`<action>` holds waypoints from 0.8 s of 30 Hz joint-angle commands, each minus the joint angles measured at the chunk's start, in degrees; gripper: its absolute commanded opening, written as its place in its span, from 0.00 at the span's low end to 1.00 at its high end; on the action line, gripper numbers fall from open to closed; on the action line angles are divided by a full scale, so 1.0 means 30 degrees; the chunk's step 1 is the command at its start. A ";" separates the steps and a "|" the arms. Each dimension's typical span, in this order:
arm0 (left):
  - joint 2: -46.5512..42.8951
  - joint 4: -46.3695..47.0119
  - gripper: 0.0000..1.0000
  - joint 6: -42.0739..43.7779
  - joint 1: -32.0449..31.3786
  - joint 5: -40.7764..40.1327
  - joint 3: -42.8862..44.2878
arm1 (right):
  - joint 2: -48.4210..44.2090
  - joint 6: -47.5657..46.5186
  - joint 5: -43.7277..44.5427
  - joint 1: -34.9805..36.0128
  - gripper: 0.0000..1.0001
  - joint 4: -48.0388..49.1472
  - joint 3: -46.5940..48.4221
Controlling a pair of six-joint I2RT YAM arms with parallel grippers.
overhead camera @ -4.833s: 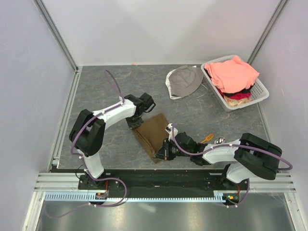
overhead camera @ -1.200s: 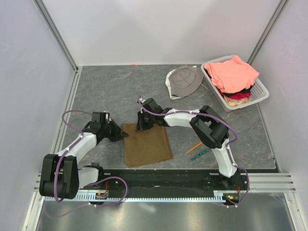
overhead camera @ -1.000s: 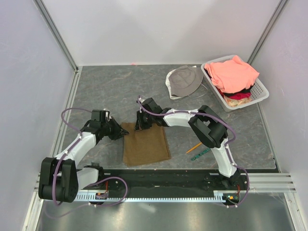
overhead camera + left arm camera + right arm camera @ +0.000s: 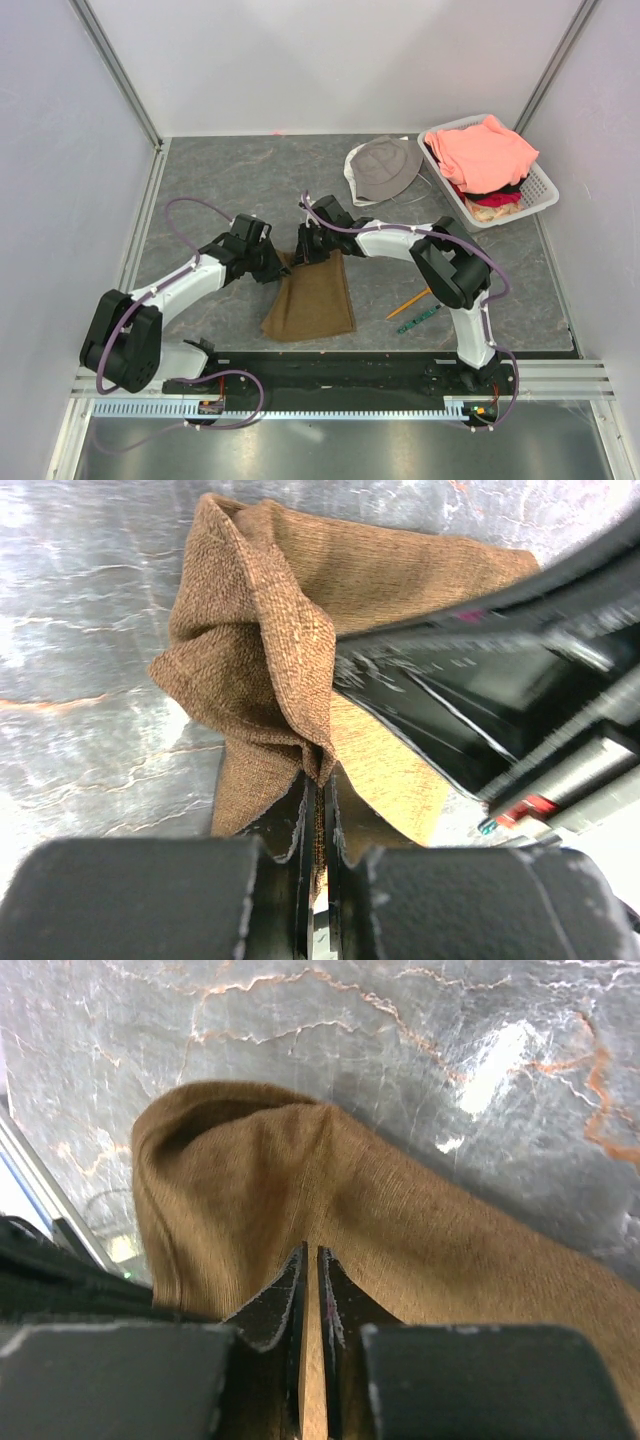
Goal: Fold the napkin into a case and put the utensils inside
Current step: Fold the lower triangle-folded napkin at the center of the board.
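While my left claw [image 4: 318,780] is pinching the napkin [image 4: 312,300] at its far-left corner, my right claw [image 4: 311,1260] is empty near its far edge.

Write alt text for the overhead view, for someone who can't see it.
Two robot arms are at the far edge of a brown napkin on a grey table, only the left one pinching it in its jaws. An orange fork, a hat and a basket lie to the napkin's right.

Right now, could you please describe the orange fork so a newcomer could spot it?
On the grey marbled table, look just right of the brown napkin. The fork lies there beside a green-and-dark patterned utensil; it is the plain orange one, farther from the front edge.
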 commanded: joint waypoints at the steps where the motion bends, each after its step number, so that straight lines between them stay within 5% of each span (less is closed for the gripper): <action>1: -0.1011 -0.0658 0.08 -0.0297 0.0331 -0.0727 -0.0025 | -0.1405 -0.1454 0.0930 -0.0013 0.14 -0.1454 -0.0200; 6: -0.1917 -0.1623 0.26 0.0578 0.2322 -0.0024 -0.0673 | -0.2020 -0.1952 0.1165 -0.0013 0.15 -0.1954 -0.0814; 10: -0.2708 -0.2882 0.50 0.1635 0.4226 0.0532 -0.0324 | -0.3393 -0.2508 0.1195 0.0016 0.15 -0.2627 -0.2246; 19: -0.2596 -0.4497 0.48 0.3599 0.6718 0.1059 0.1903 | -0.6707 -0.3124 0.3154 0.0368 0.17 -0.3566 -0.6495; 24: -0.1189 -0.3942 0.48 0.3923 0.7042 0.2084 0.2579 | -0.5894 -0.4032 0.5790 0.0076 0.16 -0.4034 -0.6560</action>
